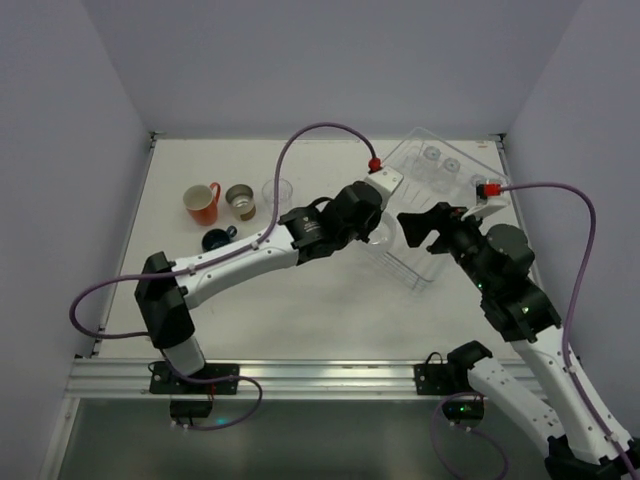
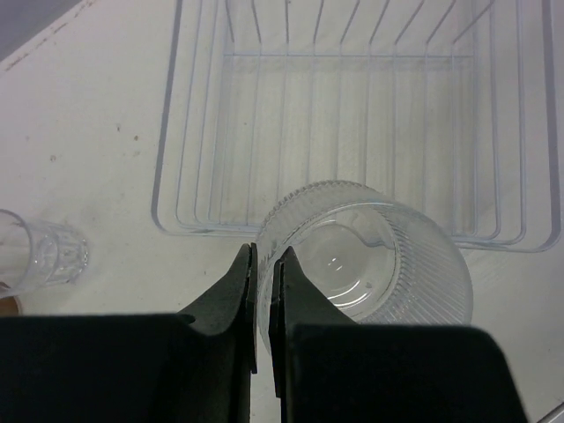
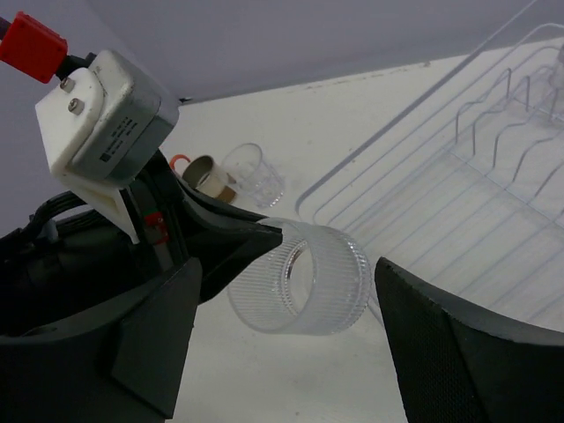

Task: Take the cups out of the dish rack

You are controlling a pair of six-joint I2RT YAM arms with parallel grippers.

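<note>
My left gripper (image 1: 374, 226) is shut on the rim of a clear ribbed tumbler (image 2: 374, 256), one finger inside and one outside, holding it tilted just off the near-left edge of the clear dish rack (image 1: 445, 205). In the right wrist view the tumbler (image 3: 304, 278) hangs from the left fingers (image 3: 238, 245) above the table. My right gripper (image 1: 425, 227) is open and empty, facing the tumbler from the right, apart from it. Several clear cups (image 1: 452, 165) stand at the rack's far end. An orange-red mug (image 1: 203, 203), a beige cup (image 1: 240, 199), a clear tumbler (image 1: 277, 190) and a dark blue cup (image 1: 215, 240) stand on the table at the left.
The rack (image 2: 352, 115) shows ribbed wire dividers and its near section holds nothing. The clear tumbler (image 2: 44, 256) on the table lies left of my left gripper. Purple cables arc over both arms. White walls close the table at left, back and right.
</note>
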